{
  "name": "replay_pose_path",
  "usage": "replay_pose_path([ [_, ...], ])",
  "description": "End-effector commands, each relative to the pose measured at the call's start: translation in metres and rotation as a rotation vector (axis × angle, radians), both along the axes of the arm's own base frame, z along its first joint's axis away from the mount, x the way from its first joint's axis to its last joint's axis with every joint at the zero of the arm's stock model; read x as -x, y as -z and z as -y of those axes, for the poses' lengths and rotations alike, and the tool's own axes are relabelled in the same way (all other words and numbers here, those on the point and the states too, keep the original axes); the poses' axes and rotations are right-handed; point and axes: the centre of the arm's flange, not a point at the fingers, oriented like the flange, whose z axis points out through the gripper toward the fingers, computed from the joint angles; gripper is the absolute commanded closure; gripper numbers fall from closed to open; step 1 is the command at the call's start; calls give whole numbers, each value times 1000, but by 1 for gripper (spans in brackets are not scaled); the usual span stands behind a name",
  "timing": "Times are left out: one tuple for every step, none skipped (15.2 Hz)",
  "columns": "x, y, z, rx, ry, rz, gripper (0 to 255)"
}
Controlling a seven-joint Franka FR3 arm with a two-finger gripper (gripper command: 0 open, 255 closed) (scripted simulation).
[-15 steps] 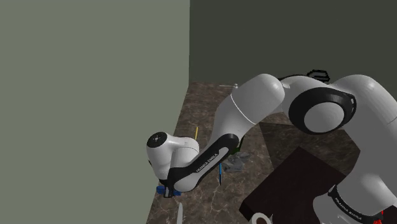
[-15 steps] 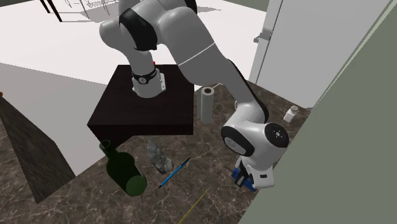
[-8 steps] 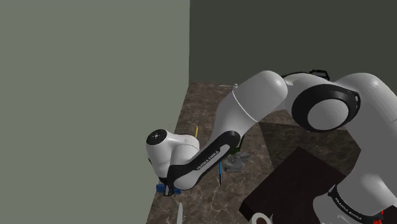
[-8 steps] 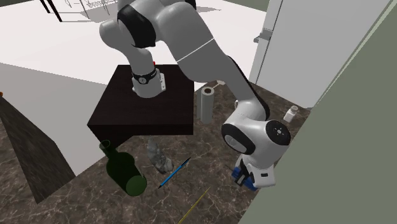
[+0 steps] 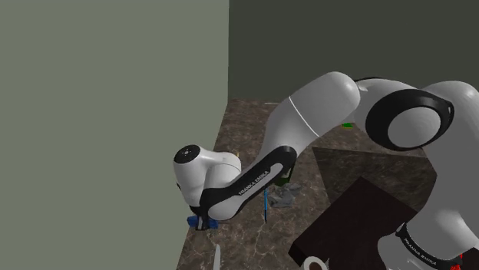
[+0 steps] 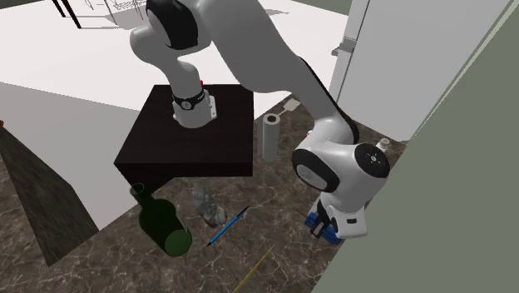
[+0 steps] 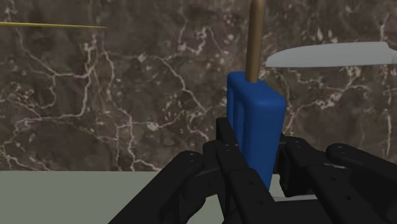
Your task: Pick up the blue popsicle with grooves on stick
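Blue popsicle (image 7: pixel 256 121): count 1. Grooves run down one side face. One brown stick (image 7: pixel 254 38) points away from my hand.

Pincer (image 7: pixel 254 168): closed onto the popsicle, with a black finger (image 7: pixel 191 178) pressed against each side of the blue body. I cannot tell whether the popsicle touches the surface.

Location: at the edge of the dark marble counter (image 7: pixel 95 108), close against the grey-green wall (image 5: pixel 115 92). That is the shoulder view's left, on the near part of the surface. In the second exterior view it shows as a blue patch under my wrist, on the right by the wall.

Writing: white lettering (image 5: pixel 253 182) runs along my forearm. I cannot read it with confidence.

Counts on the counter, second exterior view:
- green bottle (image 6: pixel 165 225): 1, on its side, at the left
- crumpled grey object (image 6: pixel 206 206): 1, just right of the bottle
- blue pen (image 6: pixel 227 225): 1, right of the grey object
- thin yellow rod (image 6: pixel 254 270): 1, nearer than the pen
- white cylinder (image 6: pixel 269 137): 1, upright beside the stand (image 6: pixel 187 133), a dark box
- small white jar (image 6: pixel 381 148): 1, far right by the wall
- knife (image 7: pixel 331 56): 1, its blade near the stick
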Motion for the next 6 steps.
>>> replay_pose_path([
  [1, -11, 0, 0, 0, 0, 255],
  [1, -16, 0, 0, 0, 0, 255],
  [1, -21, 0, 0, 0, 0, 255],
  [1, -26, 0, 0, 0, 0, 255],
  [1, -27, 0, 0, 0, 0, 255],
  [1, -27, 0, 0, 0, 0, 255],
])
